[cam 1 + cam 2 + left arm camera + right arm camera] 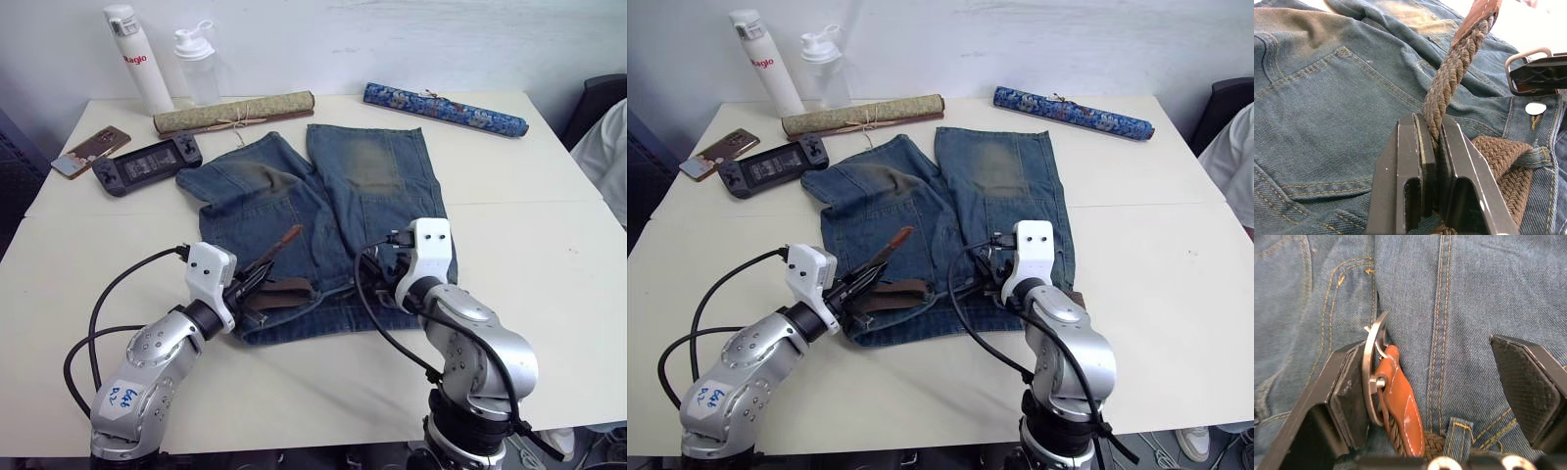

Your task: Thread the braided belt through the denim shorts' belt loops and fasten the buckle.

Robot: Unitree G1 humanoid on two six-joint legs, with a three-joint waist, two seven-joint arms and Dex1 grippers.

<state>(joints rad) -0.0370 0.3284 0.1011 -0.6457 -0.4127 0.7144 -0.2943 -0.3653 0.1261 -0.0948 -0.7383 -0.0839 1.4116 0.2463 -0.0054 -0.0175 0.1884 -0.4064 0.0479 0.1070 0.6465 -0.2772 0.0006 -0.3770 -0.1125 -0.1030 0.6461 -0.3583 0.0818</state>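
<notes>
The denim shorts (343, 186) lie flat on the table, waistband toward me. The braided belt (284, 292) runs along the waistband and passes under a belt loop (1533, 156). My left gripper (1432, 127) is shut on the belt's brown strap, whose leather tip (289, 238) sticks up over the left leg. The silver buckle (1374, 362), on its tan leather end, leans against one finger (1347, 387) of my right gripper (1430, 357). That gripper is open wide over the fly seam, above another belt loop (1454, 431).
Along the table's far side stand a white bottle (137, 59) and a clear bottle (196, 64), with an olive scroll (235, 113) and a blue patterned scroll (446, 108). A game controller (147, 164) and phone (90, 150) lie far left. A person's white sleeve (607, 147) is at right.
</notes>
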